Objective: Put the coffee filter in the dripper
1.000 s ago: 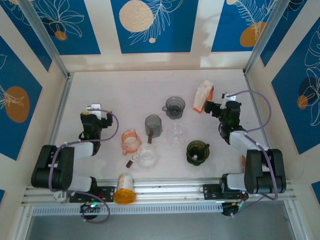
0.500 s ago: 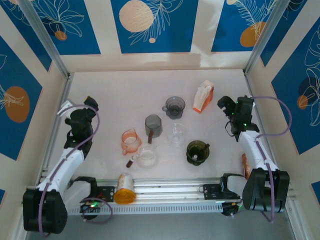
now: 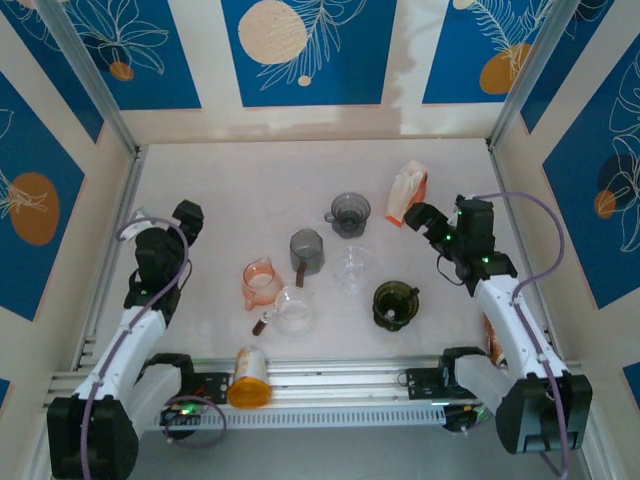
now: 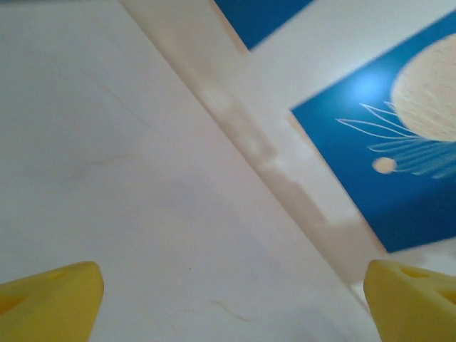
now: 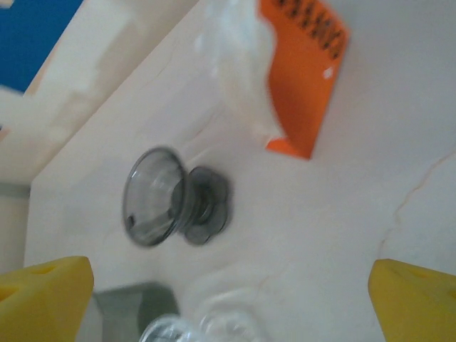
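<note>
Far right on worktop [image 3: 250,190]: filters [image 5: 239,64] poke from orange pack [image 5: 306,78], near dripper [image 5: 167,197]. Likely light, floppy, easily creased; pinch exposed edge of one sheet. Right tool [image 5: 228,296] wide, empty, facing pack; left tool [image 4: 229,299] wide, empty.

Bright, even light on your bench [image 3: 240,180]; the right wrist camera gives you blur.
From above you get a sharp picture under soft, diffuse light, with short faint shadows beside the vessels [image 3: 306,250] and a pale glare patch on the back wall [image 3: 410,100]. Your right wrist view is smeared: the orange filter packet [image 5: 303,78] and the grey dripper [image 5: 174,196] have streaked, soft edges. In both wrist views the yellow jaws sit out of focus in the bottom corners, and your left wrist view is bright, slightly washed out.
</note>
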Controlling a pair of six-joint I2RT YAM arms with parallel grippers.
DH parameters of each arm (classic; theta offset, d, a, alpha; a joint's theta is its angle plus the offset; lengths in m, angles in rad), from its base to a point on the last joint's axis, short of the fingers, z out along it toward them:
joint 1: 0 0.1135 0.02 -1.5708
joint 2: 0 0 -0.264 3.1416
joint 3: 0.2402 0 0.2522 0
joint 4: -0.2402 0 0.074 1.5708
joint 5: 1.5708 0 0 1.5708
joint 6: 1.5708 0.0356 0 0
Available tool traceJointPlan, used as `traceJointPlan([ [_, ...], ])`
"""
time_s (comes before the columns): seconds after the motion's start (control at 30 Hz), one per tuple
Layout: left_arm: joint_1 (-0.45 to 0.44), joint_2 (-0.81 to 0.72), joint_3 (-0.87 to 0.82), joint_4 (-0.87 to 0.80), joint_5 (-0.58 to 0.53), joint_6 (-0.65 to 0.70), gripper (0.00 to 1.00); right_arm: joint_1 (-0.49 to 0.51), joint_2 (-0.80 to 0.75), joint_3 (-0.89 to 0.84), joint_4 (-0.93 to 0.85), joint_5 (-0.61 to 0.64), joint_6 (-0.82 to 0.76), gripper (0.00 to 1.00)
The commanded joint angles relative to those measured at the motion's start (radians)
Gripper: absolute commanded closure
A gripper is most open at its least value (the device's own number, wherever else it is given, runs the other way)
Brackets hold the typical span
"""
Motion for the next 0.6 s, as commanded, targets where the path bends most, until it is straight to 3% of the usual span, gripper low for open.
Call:
traceJointPlan([
  [0.0, -0.01, 0.055, 0.144, -0.164, 0.287, 0.039, 0.24, 0.095, -0.047, 0.032, -0.088, -0.023, -0.06, 0.01],
  [0.07, -0.063, 0.079, 0.216, -0.318, 0.326, 0.108, 0.32, 0.163, -0.057, 0.038, -0.118, 0.006, -0.076, 0.0],
  [0.23, -0.278, 0.074, 0.287, -0.582, 0.274, 0.242, 0.33, 0.312, -0.041, 0.048, -0.169, 0.082, -0.105, 0.01],
  [0.43, -0.556, 0.129, 0.319, -0.721, 0.243, 0.312, 0.36, 0.408, 0.005, 0.052, -0.192, 0.143, -0.112, 0.01],
  [0.57, -0.738, 0.195, 0.375, -0.81, 0.12, 0.347, 0.36, 0.439, 0.024, 0.053, -0.192, 0.168, -0.115, 0.02],
])
